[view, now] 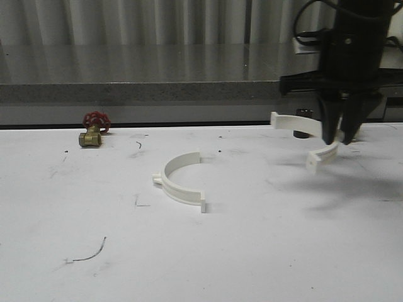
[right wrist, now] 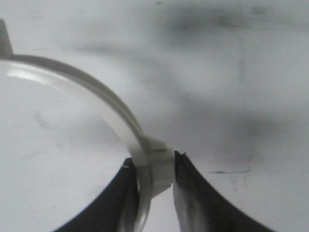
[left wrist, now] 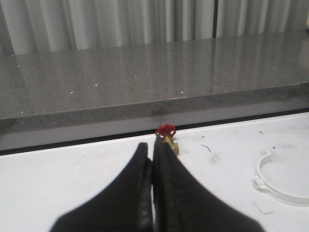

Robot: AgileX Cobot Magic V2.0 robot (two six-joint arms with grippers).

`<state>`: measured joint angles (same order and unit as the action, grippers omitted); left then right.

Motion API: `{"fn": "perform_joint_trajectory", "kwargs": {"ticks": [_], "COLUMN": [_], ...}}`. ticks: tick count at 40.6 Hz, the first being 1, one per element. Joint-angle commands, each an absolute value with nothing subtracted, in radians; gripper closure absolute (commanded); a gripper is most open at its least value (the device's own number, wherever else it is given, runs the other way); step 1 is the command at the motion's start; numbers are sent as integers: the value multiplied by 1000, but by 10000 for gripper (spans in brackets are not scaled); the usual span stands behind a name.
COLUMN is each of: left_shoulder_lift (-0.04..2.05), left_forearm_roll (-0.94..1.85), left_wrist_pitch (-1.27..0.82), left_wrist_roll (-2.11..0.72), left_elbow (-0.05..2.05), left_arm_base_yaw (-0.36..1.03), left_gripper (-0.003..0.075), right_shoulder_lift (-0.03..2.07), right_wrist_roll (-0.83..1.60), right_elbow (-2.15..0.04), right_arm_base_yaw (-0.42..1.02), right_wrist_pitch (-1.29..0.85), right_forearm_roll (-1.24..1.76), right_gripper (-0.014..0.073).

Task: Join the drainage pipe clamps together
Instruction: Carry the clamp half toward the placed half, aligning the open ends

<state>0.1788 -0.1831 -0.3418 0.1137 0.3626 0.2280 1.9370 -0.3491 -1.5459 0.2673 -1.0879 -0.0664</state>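
White plastic semicircular clamp point(view: 181, 181) lies mid-table, untouched.
Right gripper point(view: 337, 133) pinches second white clamp point(view: 301, 126) far right; left gripper point(left wrist: 153, 159) pressed together.

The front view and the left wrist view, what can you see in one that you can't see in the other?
Front view alone: the right gripper shut on a white pipe clamp half, held up off the white table.

Left wrist view alone: the left gripper, its fingers closed together with nothing between them.

Both: the other clamp half lying on the table, the little brass valve with a red handwheel, and the grey counter behind.
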Motion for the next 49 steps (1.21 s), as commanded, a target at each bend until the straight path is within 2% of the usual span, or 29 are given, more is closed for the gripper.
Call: {"fn": "perform_joint_trajectory", "kwargs": {"ticks": [1, 7, 14, 30, 49], "left_shoulder_lift": [188, 188, 188, 188, 188], "left_forearm_roll": [-186, -186, -186, -186, -186], "left_wrist_pitch": [-263, -263, -263, -263, -264], "left_wrist_roll": [112, 112, 112, 112, 112], "left_elbow": [390, 390, 390, 390, 390], "left_arm_base_yaw": [226, 226, 226, 226, 226], "left_gripper": [741, 741, 741, 741, 741], "right_shoulder_lift": [1901, 1953, 2018, 2108, 2113], "right_wrist_roll": [-408, -470, -533, -540, -573], "right_elbow": [-1582, -1611, -1678, -1772, -1772], "right_arm_base_yaw": [329, 426, 476, 477, 475], "right_wrist_pitch": [-1079, -1050, -1040, -1046, -1061], "right_forearm_roll": [-77, -77, -77, -75, -102], "right_gripper": [485, 485, 485, 485, 485]}}
